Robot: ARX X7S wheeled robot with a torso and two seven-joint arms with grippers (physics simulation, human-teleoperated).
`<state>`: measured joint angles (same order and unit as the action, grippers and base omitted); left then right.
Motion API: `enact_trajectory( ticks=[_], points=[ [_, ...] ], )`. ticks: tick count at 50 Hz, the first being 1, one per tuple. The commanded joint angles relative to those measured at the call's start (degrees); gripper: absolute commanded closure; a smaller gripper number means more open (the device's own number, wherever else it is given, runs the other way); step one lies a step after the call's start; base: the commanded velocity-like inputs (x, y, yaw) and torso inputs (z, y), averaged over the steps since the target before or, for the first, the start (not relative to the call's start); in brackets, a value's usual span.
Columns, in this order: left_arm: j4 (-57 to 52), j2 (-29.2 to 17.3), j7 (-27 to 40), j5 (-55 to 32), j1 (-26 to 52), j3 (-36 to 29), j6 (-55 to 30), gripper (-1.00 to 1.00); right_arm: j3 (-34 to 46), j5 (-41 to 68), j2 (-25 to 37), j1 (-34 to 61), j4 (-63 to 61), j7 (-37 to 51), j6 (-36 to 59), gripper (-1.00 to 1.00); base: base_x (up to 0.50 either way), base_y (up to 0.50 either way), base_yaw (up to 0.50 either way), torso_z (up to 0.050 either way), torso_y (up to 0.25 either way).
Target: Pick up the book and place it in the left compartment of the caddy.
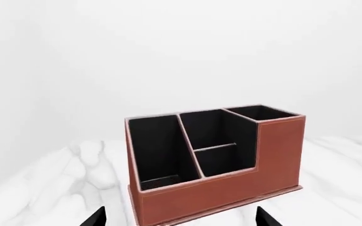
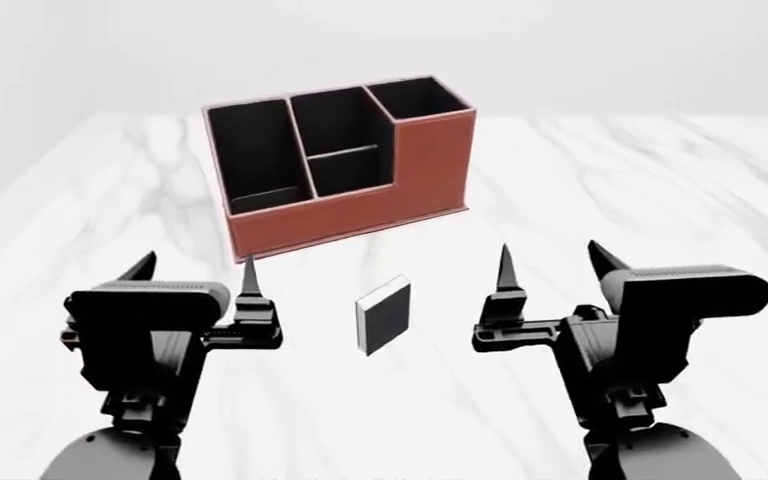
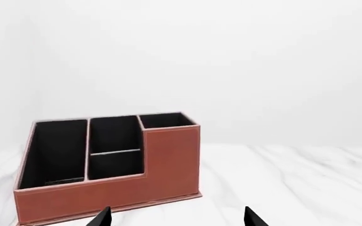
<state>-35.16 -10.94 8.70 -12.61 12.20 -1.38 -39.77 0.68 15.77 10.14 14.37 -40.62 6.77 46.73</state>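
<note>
The book (image 2: 384, 314), small with a dark cover and white page edges, stands on its edge on the marble table between my two arms. The reddish-brown caddy (image 2: 357, 215) stands beyond it; it also shows in the left wrist view (image 1: 231, 183) and the right wrist view (image 3: 124, 188). Its left compartment (image 2: 259, 155) is the long black-lined bay. My left gripper (image 2: 195, 275) is open and empty, left of the book. My right gripper (image 2: 551, 265) is open and empty, right of the book. The book is out of both wrist views.
The white marble table (image 2: 651, 190) stretches around the caddy. Its far edge runs behind the caddy, with a plain white backdrop beyond.
</note>
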Motion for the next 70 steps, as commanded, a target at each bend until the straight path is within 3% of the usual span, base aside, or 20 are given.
enact_trajectory(
  ticks=[1,61,67,70],
  points=[
    [-1.5,-0.7,0.5,-0.6,0.6,0.2,-1.6,-1.00,-1.0,1.8,0.4,1.4,-2.4,0.2,3.2,-1.00,0.50,0.00,0.00,0.000,0.000],
    [-1.8,-2.3,2.3,-2.1,0.1,-0.4,-1.1,-1.00,-1.1,4.8,1.5,1.3,-1.9,1.5,1.9,-1.00,0.49,0.00,0.00,0.000,0.001],
    [-2.7,-2.3,2.0,-3.7,0.3,0.1,-2.2,-1.00,-0.5,4.5,2.1,1.4,-2.3,2.0,2.4,-1.00,0.00,0.00,0.00,0.000,0.002],
    [-6.3,-2.6,1.9,-7.1,1.6,1.0,-9.1,-1.00,-0.5,4.2,2.3,1.6,-2.1,2.3,2.5,-1.00,0.00,0.00,0.00,0.000,0.000]
  ],
)
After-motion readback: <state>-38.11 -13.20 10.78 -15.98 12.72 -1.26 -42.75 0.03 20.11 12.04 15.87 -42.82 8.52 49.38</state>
